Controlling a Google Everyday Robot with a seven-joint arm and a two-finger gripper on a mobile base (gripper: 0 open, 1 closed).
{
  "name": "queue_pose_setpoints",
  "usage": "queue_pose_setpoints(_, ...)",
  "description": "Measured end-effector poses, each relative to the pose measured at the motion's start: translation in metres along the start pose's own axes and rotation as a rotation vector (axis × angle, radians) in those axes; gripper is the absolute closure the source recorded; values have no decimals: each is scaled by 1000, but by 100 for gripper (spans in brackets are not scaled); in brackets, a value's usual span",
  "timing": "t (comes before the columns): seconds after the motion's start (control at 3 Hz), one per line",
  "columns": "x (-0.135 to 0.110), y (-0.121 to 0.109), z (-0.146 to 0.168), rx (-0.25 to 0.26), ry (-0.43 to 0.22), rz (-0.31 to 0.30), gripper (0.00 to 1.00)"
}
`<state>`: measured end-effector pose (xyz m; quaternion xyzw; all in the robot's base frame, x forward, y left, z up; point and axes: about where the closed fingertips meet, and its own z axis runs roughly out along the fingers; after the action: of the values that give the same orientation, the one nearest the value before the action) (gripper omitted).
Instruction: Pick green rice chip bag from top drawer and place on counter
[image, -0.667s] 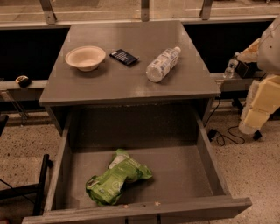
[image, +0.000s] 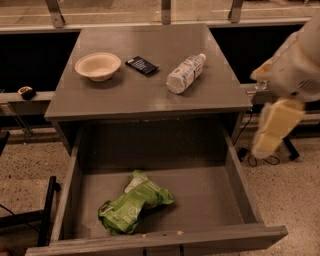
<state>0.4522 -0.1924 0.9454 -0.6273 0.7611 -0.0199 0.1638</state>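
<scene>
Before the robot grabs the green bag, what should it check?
1. Drawer pulled open: ok.
2. Bag lying uncovered on the drawer floor, front left: ok.
3. Hand over the bag: not ok; it hangs right of the drawer, outside it.
4. Bare spot on the counter in front of the bowl and bottle: ok.
</scene>
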Motion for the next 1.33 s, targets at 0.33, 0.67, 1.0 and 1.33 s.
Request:
queue_pose_setpoints(0.33,-70,25,73,-36,-69,-242,0)
queue_pose_setpoints(0.67,-85,81,146,-154,-85,-442,0)
queue_pose_setpoints(1.0,-84,79,142,-149,-82,-431,0)
queue_pose_setpoints(1.33,-135,85,172,-199,-181,-584,0)
